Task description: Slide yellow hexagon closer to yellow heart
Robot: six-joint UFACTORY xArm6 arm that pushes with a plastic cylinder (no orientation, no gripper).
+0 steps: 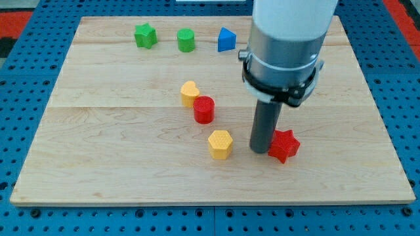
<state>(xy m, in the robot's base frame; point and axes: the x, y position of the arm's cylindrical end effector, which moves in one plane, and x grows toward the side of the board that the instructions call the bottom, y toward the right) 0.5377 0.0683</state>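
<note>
Hiding part of the red star (286, 147), my tip (260, 151), clawless, right of yellow hexagon (220, 144).

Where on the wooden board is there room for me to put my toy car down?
The view's left side is bare, below the green star block and left of the yellow heart block. The bottom strip under the yellow hexagon block is bare too. The middle is crowded: red cylinder block, my tip and the red star block beside it.
</note>
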